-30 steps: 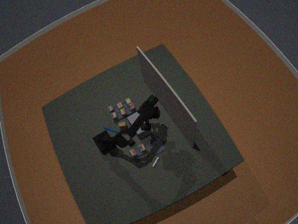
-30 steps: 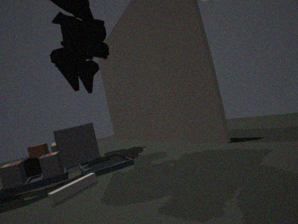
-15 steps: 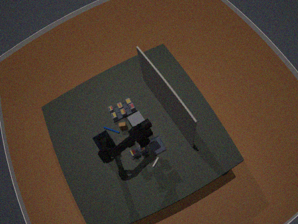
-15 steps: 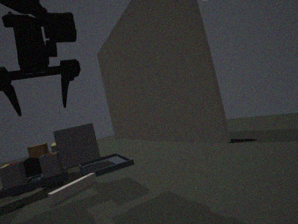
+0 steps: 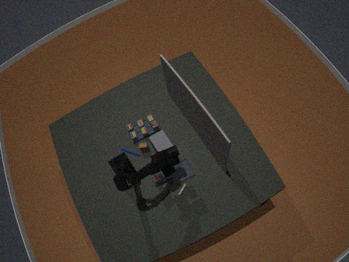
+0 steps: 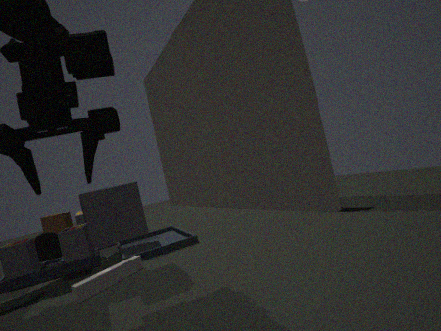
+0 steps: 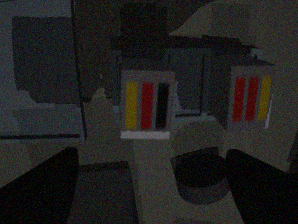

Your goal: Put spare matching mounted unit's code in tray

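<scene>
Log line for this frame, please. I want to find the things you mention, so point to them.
gripper [image 6: 65,188] [image 7: 153,159]: part-open, holding nothing | position: above the spares | in wrist view: yellow-red-black block [image 7: 147,105], red-red-yellow block [image 7: 252,99] | spare not yet grasped
</scene>
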